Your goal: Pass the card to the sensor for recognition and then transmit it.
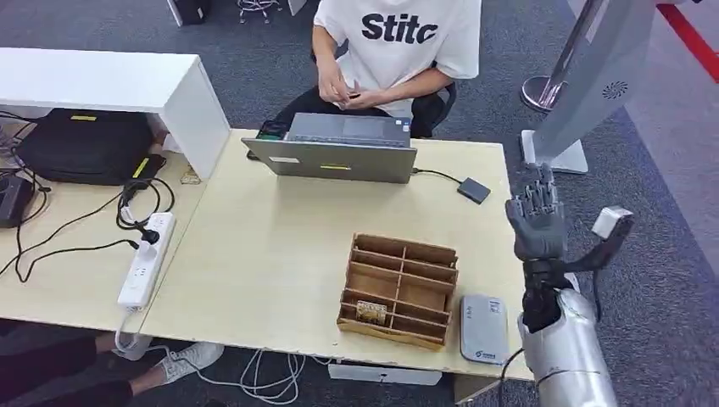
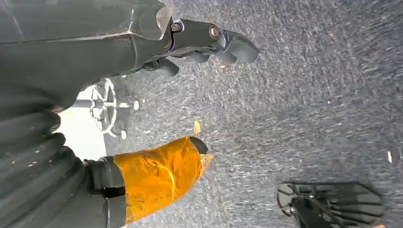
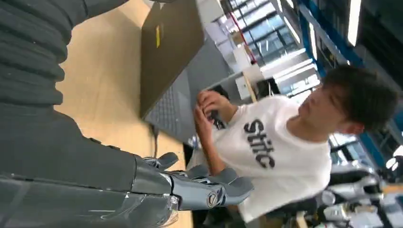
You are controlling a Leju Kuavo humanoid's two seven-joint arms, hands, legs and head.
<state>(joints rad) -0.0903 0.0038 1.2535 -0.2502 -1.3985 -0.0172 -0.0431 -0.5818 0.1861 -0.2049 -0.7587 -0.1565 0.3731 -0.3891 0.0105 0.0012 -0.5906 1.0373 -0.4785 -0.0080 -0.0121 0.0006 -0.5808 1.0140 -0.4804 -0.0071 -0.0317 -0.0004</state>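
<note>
Right hand [image 1: 536, 222]: raised upright beside the right edge of the table [image 1: 263, 254], palm side turned away, fingers apart and extended, holding nothing. In the right wrist view the same hand [image 3: 199, 187] shows fingers stretched out with no object between them.

Left hand [image 2: 190, 40]: hanging over grey carpet, dark fingers loosely extended, nothing held; the thumb is wrapped in orange tape [image 2: 159, 173].

Card [image 1: 371, 311]: a small patterned item, probably the card, standing in a front-left compartment of the wooden organizer [image 1: 398, 290]; detail too small to read.

Wooden organizer: slotted box near the front edge of the table, well apart from the raised right hand.

Sensor [image 1: 484, 328]: flat grey pad lying just beside the organizer's right side, at the table's front edge.

Laptop [image 1: 337, 153]: open at the far edge of the table, its back toward the robot; a cable runs from it to a small dark box [image 1: 474, 190].

Person [image 1: 394, 51]: seated behind the laptop in a white printed shirt, hands together near the chest.

Power strip [image 1: 146, 259]: white, on the adjoining table at the left, with black cables.
</note>
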